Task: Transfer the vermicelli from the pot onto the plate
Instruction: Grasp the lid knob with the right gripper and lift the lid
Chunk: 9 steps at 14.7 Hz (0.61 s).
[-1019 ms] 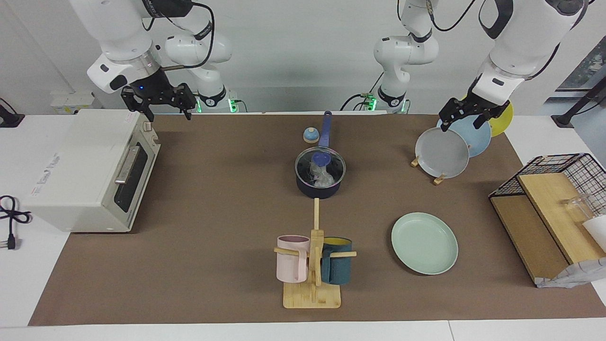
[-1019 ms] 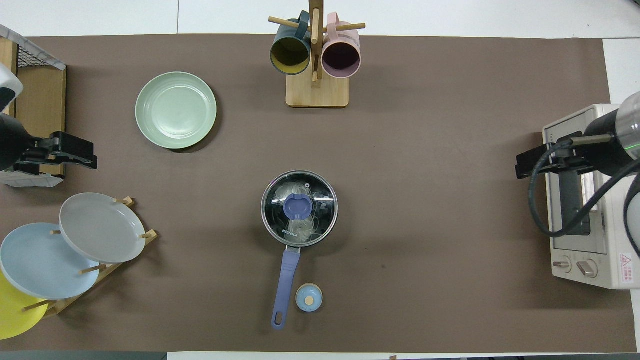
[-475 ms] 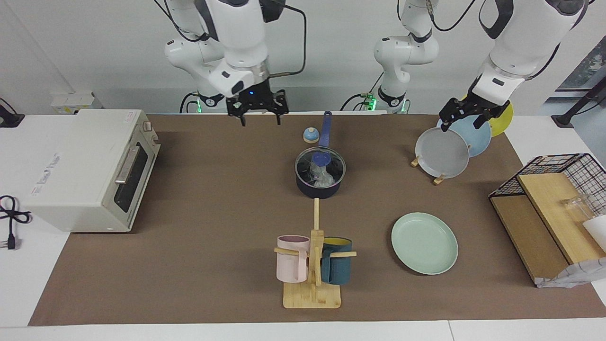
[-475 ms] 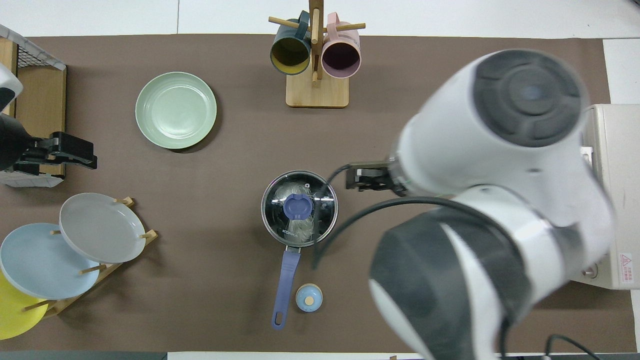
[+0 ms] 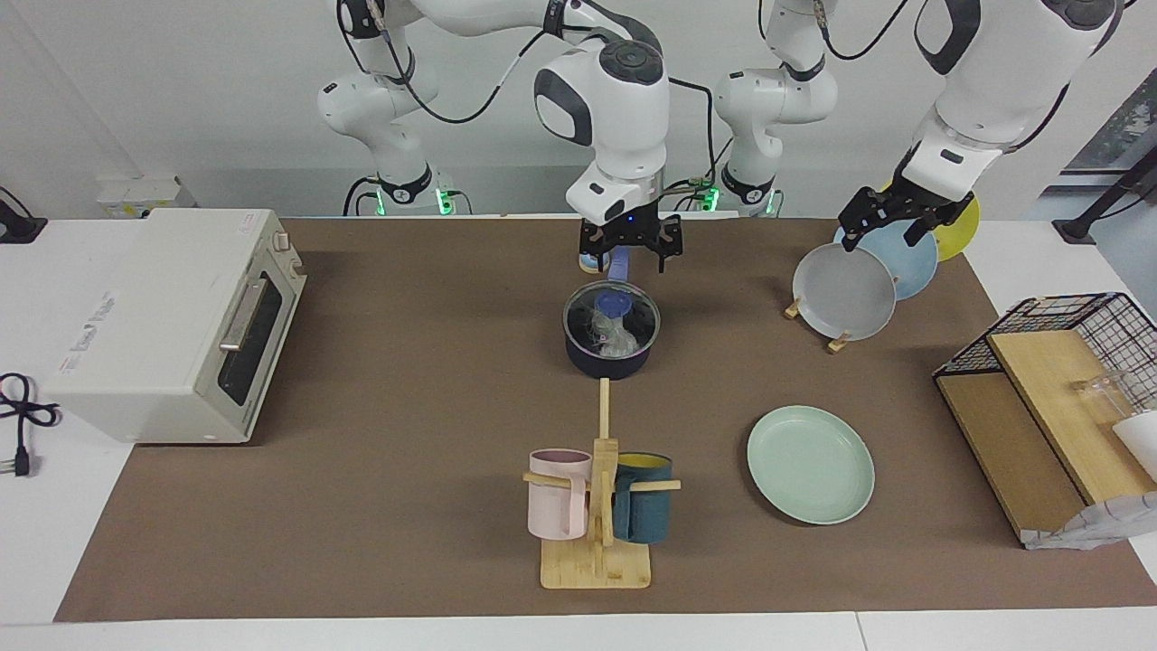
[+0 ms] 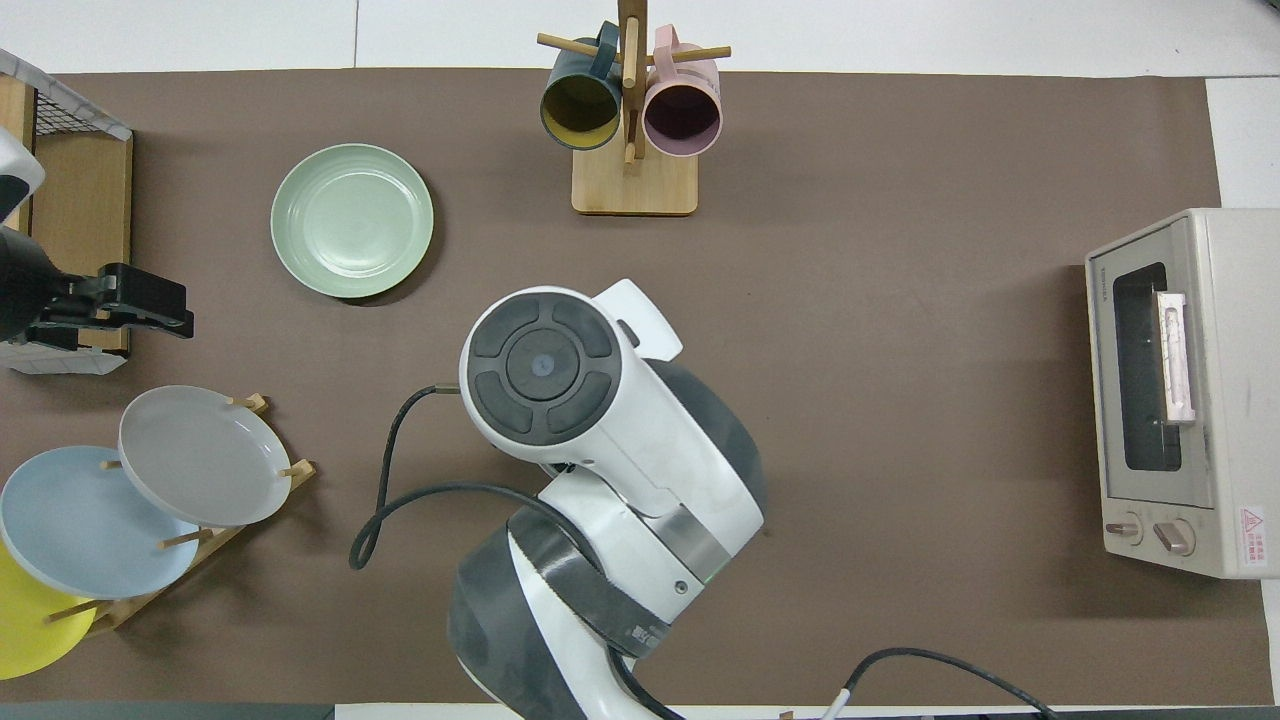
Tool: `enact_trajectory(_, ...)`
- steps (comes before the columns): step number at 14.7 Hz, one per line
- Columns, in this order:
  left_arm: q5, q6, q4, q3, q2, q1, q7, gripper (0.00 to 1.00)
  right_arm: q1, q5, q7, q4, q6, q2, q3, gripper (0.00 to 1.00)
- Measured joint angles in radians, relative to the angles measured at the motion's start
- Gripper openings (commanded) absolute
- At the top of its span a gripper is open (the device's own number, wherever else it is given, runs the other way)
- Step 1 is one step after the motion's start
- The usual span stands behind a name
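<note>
The dark navy pot (image 5: pixel 611 354) stands mid-table under a glass lid with a blue knob (image 5: pixel 615 301). The white vermicelli (image 5: pixel 616 337) shows through the lid. My right gripper (image 5: pixel 630 259) hangs open just above the pot's blue handle (image 5: pixel 619 265), on the robots' side of the lid. In the overhead view the right arm (image 6: pixel 600 440) hides the pot. The mint-green plate (image 5: pixel 811 464) (image 6: pixel 352 221) lies bare, farther from the robots, toward the left arm's end. My left gripper (image 5: pixel 884 231) (image 6: pixel 160 303) waits open near the plate rack.
A toaster oven (image 5: pixel 172 321) sits at the right arm's end. A wooden mug rack (image 5: pixel 598 506) with a pink and a teal mug stands farther out than the pot. A plate rack (image 5: pixel 845 294) and a wire basket (image 5: pixel 1058 407) occupy the left arm's end.
The right arm has swung from above the toaster oven across the table to above the pot's handle, gripper still open. The left arm has not moved.
</note>
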Motion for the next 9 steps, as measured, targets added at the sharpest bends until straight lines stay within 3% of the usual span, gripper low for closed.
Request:
enact_trajectory(3,0.000,0.000,0.000,0.000,0.000,0.007,0.000,1.00,0.009,-0.103,-0.002,-0.098,0.091,0.004,0.000,1.00)
enact_trajectory(7,0.000,0.003,0.000,0.000,0.000,0.009,0.000,1.00,0.028,-0.125,-0.003,-0.167,0.135,0.014,0.000,1.00)
enact_trajectory(9,0.000,0.005,0.000,-0.001,0.000,0.009,0.000,1.00,0.029,-0.125,-0.003,-0.168,0.135,0.014,0.000,0.83)
